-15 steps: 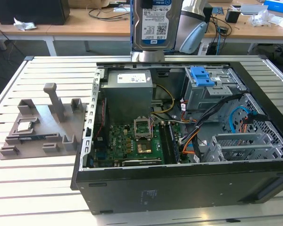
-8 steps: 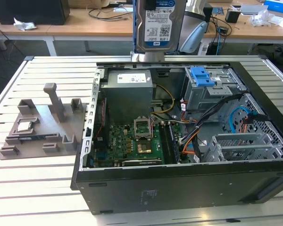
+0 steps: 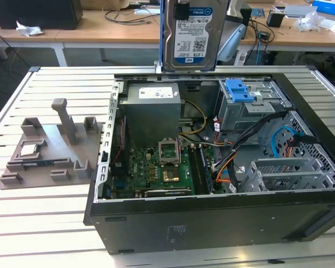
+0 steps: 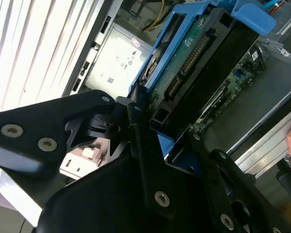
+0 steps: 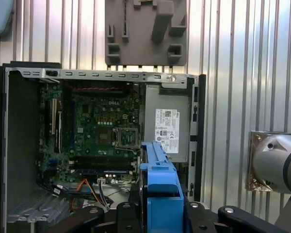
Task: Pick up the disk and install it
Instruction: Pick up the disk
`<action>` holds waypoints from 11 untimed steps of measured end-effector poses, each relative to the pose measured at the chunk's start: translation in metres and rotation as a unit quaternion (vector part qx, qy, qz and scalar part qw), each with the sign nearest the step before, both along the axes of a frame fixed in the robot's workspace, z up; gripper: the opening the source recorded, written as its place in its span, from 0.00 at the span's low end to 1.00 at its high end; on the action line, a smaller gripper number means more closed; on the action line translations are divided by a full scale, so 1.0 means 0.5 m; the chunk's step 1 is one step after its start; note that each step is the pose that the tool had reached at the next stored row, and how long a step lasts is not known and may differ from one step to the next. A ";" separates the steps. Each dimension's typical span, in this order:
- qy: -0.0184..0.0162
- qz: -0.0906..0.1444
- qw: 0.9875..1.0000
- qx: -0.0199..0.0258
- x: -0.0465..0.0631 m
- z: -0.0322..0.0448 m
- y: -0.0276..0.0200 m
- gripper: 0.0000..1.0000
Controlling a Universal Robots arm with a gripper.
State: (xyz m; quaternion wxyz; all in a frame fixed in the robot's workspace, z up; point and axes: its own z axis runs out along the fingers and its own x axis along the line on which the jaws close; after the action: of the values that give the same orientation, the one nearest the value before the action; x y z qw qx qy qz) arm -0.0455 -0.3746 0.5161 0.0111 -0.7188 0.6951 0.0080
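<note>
Nearest the lens in the second wrist view: black gripper (image 4: 157, 128), closed on the disk (image 4: 194, 53) at one end, with the green circuit-board face and a blue side rail exposed. Same grip seen in the first wrist view, with a blue rail edge-on in the closed grip.

Disk position in the exterior view: held upright in the air above the far edge of the open computer case (image 3: 212, 229), label face toward the camera, blue rails down both sides, lower edge clear of the case.

Below the disk, at the far side of the case: grey power-supply box (image 3: 153, 109). Nearer than that box: green motherboard (image 3: 156, 170) with an open processor socket (image 3: 171, 152). Toward the exterior view's right: drive bay (image 3: 251, 109) with a blue latch, black, orange and blue cables (image 3: 234, 156), and a perforated metal drive cage (image 3: 290, 173). Cables routed across the gap between motherboard and cage.

Outside the case, on the exterior view's left: grey parts fixture (image 3: 56, 148) lying on the slatted table (image 3: 39, 223), well apart from the disk, with a small square processor chip (image 3: 29, 149) seated in it. Beyond the table: wooden benches (image 3: 111, 28).
</note>
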 end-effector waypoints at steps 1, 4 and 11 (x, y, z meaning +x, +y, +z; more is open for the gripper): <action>0.000 0.000 1.000 0.000 0.000 0.000 -0.0077 0.37; 0.000 0.000 1.000 -0.001 0.000 -0.001 -0.0254 0.37; 0.000 0.000 1.000 -0.004 0.002 -0.002 -0.0698 0.37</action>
State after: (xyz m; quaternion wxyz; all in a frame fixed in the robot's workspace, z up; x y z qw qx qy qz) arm -0.0445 -0.4095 0.5151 0.0085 -0.7188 0.6952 0.0055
